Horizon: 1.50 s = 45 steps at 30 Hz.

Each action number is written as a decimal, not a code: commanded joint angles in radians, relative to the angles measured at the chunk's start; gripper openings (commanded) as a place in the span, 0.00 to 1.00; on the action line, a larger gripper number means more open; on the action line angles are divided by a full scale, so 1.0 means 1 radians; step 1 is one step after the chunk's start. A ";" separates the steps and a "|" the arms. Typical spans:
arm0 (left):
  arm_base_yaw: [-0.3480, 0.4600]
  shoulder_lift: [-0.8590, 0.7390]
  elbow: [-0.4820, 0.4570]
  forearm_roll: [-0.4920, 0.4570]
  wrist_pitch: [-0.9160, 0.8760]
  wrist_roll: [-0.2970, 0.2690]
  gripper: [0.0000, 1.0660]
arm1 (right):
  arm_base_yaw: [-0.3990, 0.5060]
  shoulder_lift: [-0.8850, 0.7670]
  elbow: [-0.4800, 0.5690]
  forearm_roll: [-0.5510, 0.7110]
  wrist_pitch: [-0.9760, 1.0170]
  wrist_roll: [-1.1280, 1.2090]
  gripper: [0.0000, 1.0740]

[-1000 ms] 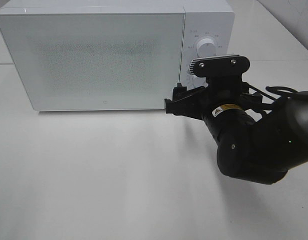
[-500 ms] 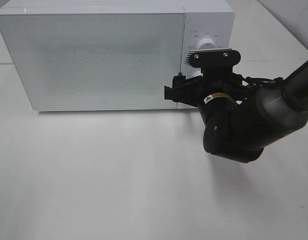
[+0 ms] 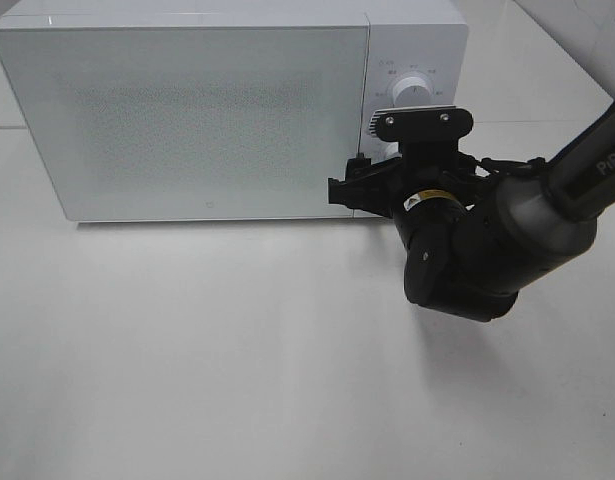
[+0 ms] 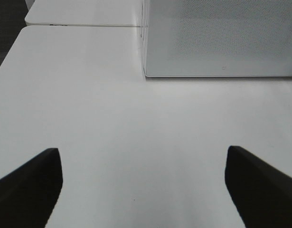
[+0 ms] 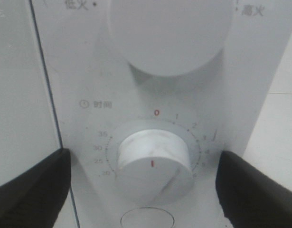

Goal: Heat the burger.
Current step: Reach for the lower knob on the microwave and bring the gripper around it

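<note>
Right wrist view: the timer dial (image 5: 154, 167) is flanked by the spread, empty jaws of the right gripper (image 5: 143, 159) and is not touched. It should be centred, pinched squarely, then turned without slipping.

Exterior high view: that arm is folded low, wrist level, at the panel of the microwave (image 3: 207, 120). The door is shut, and the burger is seen nowhere, perhaps behind it.

Left wrist view: the left gripper (image 4: 143, 164) is held wide and empty over the table (image 4: 89, 104).

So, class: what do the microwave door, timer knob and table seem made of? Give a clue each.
Microwave door: probably glass or glossy plastic; white, dotted mesh pattern, faint sheen.
Timer knob: likely moulded plastic; smooth white, red mark.
Table: perhaps laminate; flat, even white, soft reflections.
</note>
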 commanded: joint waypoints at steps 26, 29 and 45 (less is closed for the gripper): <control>-0.001 -0.027 0.004 -0.009 -0.012 -0.005 0.82 | -0.007 -0.003 -0.012 -0.016 -0.111 0.009 0.19; -0.001 -0.027 0.004 -0.009 -0.012 -0.005 0.82 | -0.007 -0.003 -0.012 -0.016 -0.111 0.010 0.12; -0.001 -0.027 0.004 -0.009 -0.012 -0.005 0.82 | -0.007 -0.003 -0.012 -0.103 -0.132 0.057 0.01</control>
